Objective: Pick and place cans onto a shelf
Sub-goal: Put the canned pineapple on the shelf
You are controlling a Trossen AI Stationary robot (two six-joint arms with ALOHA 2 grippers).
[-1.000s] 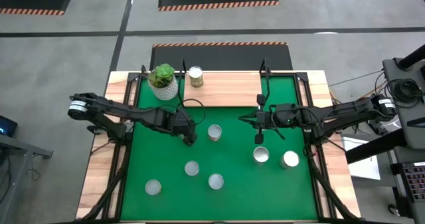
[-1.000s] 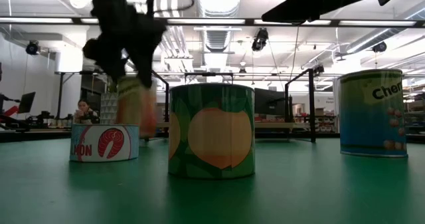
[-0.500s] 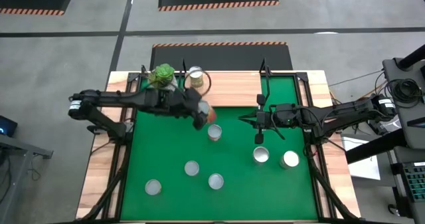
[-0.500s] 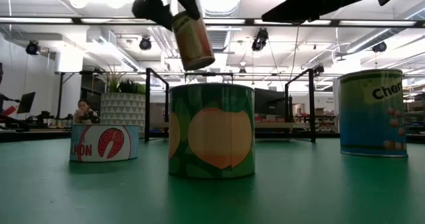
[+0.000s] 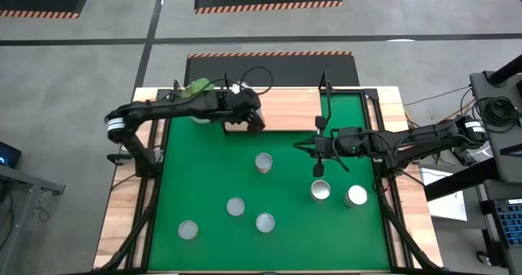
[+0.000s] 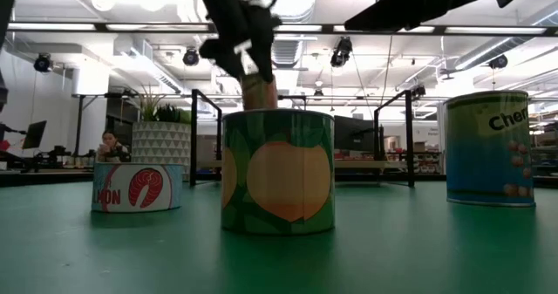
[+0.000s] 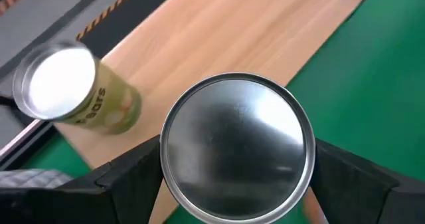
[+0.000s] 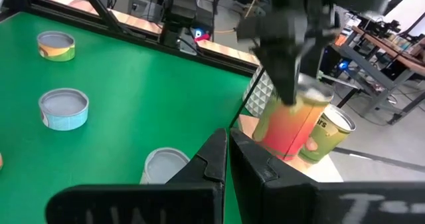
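1. While the left gripper (image 5: pixel 249 118) hovers over the shelf (image 5: pixel 285 110) in the upper middle of the high view, its fingers stand wide and are clamped on a held can (image 7: pixel 238 146), one dark finger at each side of the silvery top in the left wrist view.
2. One green-labelled can (image 7: pixel 76 91) already stands on the board, just beside the held one at the left of the left wrist view; the plant pot (image 5: pixel 196 89) sits further left in the high view.
3. The likely trouble is a bump: setting the held can down too close could knock over its neighbour, or a finger could clip it on opening.
4. The held can looks close to the board's front edge, so a release there could let it tip onto the green mat (image 5: pixel 212 177).
5. The right gripper (image 5: pixel 319 170) waits at centre right of the high view, fingers pinched shut on nothing.
6. Six cans (image 5: pixel 263 162) remain on the mat in the lower half of the high view.
7. Whether the held can's base touches the board cannot be told: the arm covers it from above, and in the low view a near can (image 6: pixel 277 171) blocks it.
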